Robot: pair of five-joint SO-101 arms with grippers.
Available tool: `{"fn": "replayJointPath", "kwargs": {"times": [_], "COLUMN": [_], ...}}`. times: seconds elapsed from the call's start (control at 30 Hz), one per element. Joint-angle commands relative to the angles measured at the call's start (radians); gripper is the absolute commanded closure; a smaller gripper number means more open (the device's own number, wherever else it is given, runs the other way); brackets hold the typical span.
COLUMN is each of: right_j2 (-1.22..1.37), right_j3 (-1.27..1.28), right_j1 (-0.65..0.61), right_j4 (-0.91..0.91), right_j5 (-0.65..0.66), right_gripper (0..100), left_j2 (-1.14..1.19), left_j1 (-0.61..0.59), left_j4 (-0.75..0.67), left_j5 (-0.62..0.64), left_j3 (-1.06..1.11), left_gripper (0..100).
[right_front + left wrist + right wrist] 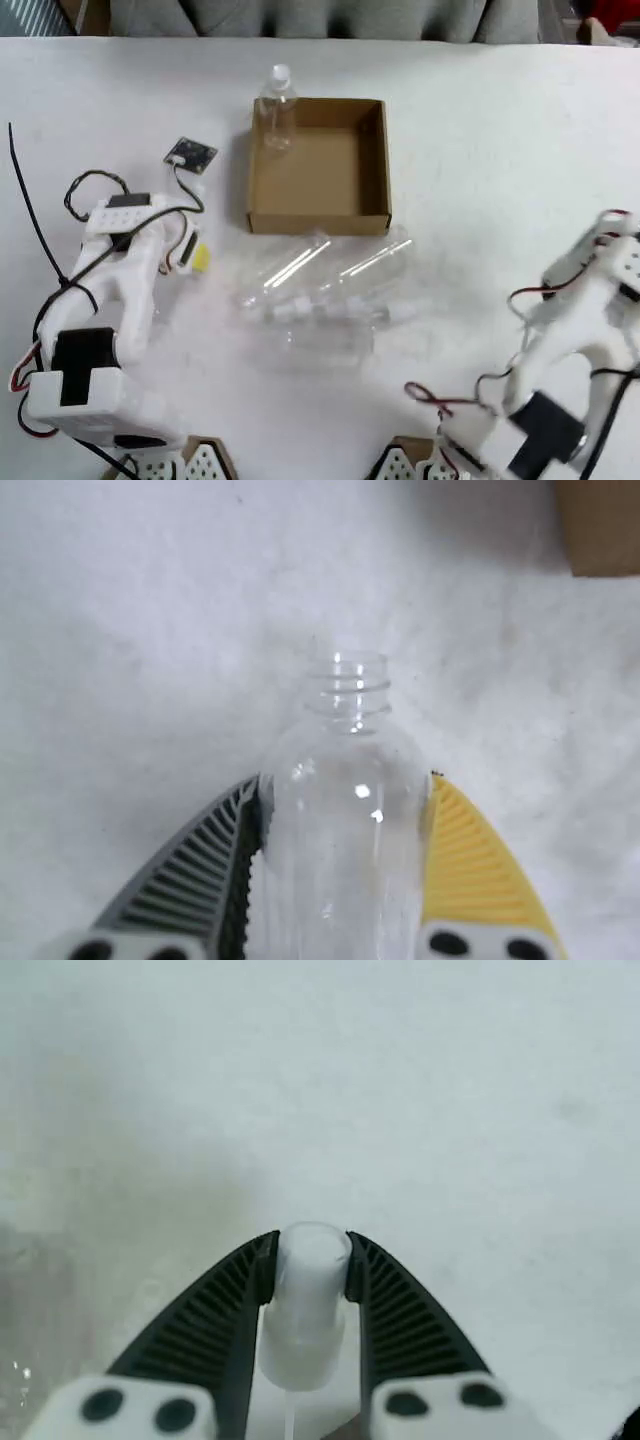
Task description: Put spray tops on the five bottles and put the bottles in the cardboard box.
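Between the jaws of the left gripper (345, 785) sits a clear bottle (345, 850), clamped round the body, one grey jaw and one yellow, both touching its sides. Its long axis runs straight out from the wrist with the open threaded neck (348, 685) leading and no top on it. The right gripper (310, 1243) is pinched narrow on a white spray top (305, 1310), head at the fingertips and a thin tube running back toward the wrist. Key relation: neck and top are on opposite sides of the table (480, 120). The arms are well apart in the high view, with the loose bottles (300, 268) lying between them. My read is that the next move needs both brought to the middle and the tube lined up on that neck axis. The top sits head-out, so a reorient seems likely first. The cardboard box (318, 215) is beyond the loose bottles, nearer the left arm, with one capped bottle (276, 100) standing in its far corner. Loose count is probably three, but the clear plastic overlaps, so I can't be sure.
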Motion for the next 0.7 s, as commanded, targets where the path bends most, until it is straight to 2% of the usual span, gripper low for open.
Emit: {"fn": "replayJointPath", "kwargs": {"times": [0.0, 0.3, 0.43, 0.57, 0.67], "right_j2": [-0.159, -0.302, -0.335, -0.328, -0.32], "right_j3": [-0.003, -0.003, -0.002, -0.002, -0.002], "right_j1": [-0.166, -0.743, -0.947, -1.056, -1.113], "right_j4": [0.042, -0.136, -0.275, -0.438, -0.644], "right_j5": [0.048, 0.052, 0.052, 0.052, 0.052], "right_gripper": [98.2, 98.2, 98.2, 98.2, 98.2], "left_j2": [-0.051, -0.051, -0.051, -0.051, -0.051], "left_j1": [0.018, 0.018, 0.018, 0.018, 0.018], "left_j4": [-0.021, -0.021, -0.021, -0.021, -0.021], "left_j5": [-0.015, -0.015, -0.015, -0.017, -0.017], "left_j3": [-0.006, -0.006, -0.006, -0.006, -0.006], "left_gripper": [98, 98, 98, 98, 98]}}
